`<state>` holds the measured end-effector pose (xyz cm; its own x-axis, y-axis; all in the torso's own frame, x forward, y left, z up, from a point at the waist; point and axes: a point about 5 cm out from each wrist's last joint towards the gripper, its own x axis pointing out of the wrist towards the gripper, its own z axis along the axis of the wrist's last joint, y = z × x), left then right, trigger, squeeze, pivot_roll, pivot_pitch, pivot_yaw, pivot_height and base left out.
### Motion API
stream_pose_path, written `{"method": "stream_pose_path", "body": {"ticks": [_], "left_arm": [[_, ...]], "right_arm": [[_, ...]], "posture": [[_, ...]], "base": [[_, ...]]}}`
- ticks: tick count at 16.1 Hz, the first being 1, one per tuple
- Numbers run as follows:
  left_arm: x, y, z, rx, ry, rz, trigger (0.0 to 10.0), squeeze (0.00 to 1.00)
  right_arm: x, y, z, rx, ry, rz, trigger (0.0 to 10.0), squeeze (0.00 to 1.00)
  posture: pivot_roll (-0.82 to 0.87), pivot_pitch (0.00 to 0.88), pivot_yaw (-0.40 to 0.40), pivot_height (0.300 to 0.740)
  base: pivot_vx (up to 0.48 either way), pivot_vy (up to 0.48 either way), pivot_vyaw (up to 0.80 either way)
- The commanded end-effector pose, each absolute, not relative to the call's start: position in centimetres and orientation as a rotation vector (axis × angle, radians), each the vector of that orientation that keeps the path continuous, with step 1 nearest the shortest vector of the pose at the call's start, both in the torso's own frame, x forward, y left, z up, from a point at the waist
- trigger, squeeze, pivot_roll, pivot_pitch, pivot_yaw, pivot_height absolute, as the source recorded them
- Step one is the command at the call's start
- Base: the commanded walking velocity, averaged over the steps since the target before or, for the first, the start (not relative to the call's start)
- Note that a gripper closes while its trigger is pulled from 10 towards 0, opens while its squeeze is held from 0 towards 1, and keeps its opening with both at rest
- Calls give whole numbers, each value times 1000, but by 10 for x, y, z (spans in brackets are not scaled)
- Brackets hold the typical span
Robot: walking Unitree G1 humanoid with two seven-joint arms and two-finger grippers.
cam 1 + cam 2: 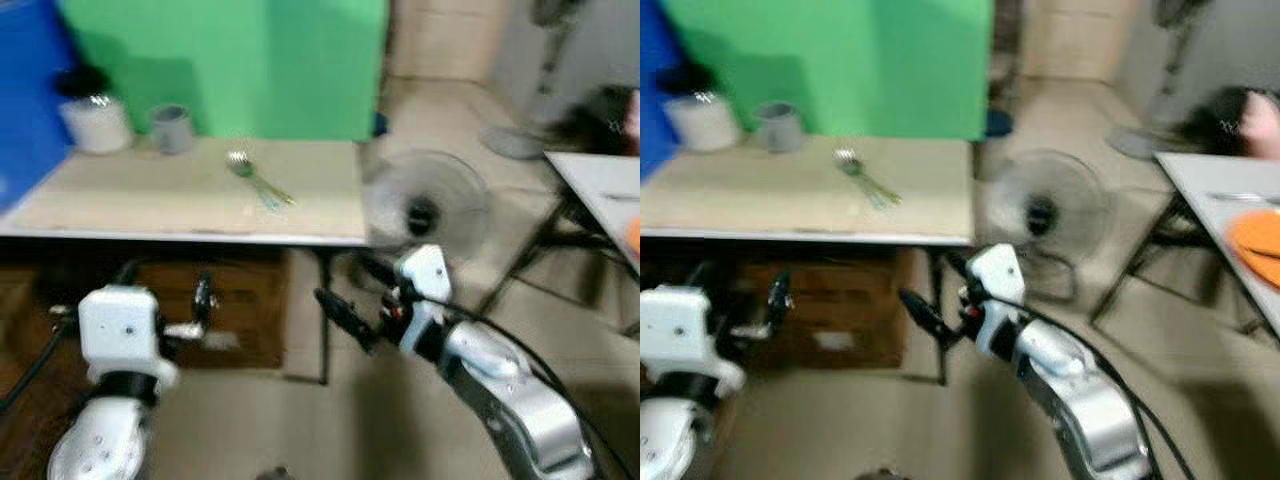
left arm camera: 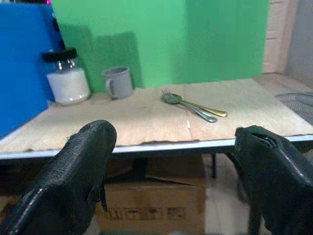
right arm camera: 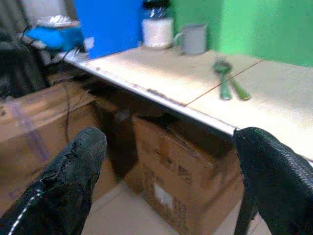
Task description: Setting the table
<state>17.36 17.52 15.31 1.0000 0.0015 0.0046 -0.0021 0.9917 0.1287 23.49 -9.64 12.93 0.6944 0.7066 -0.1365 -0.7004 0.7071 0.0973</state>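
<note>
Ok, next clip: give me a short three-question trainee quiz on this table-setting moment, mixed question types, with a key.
1. True or false: the fork and spoon lie together on the table.
2. Which stands nearest the blue panel? A) the grey mug B) the jar with a black lid C) the floor fan
3. Fill in: both the left gripper and the right gripper are ____ and hold nothing.

Key
1. True; they touch, with the heads towards the green backdrop.
2. B; the mug stands beside it, further from the panel.
3. Open; both are short of the table edge, above the cardboard boxes.
</note>
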Motion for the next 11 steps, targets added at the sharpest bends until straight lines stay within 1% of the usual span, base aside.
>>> {"method": "stream_pose_path", "body": {"ticks": [1, 3, 6, 7, 9, 11], "left_arm": [[173, 177, 157, 151, -20, 5, 10000, 0], [173, 177, 157, 154, -18, 5, 10000, 0], [180, 180, 159, 178, -28, -46, 10000, 0], [182, 180, 160, 181, -32, -63, 10000, 0], [189, 179, 162, 181, -38, -109, 10000, 0], [191, 176, 162, 180, -39, -123, 10000, 0]], "right_arm": [[237, -94, 134, 48, 138, 778, 10000, 1000], [242, -94, 136, 48, 106, 733, 10000, 1000], [261, -109, 144, 60, 32, 530, 10000, 1000], [262, -110, 145, 67, 29, 529, 10000, 1000], [262, -108, 143, 91, 53, 590, 10000, 1000], [255, -97, 142, 41, 73, 731, 10000, 1000]], "posture": [[39, 2, 22, 740], [41, 2, 21, 740], [39, 1, 27, 740], [36, 1, 30, 740], [26, 0, 43, 740], [18, 0, 54, 740]], "base": [[322, 0, 800], [321, 0, 800], [321, 0, 800], [319, 0, 800], [321, 0, 0], [315, 0, 0]]}}
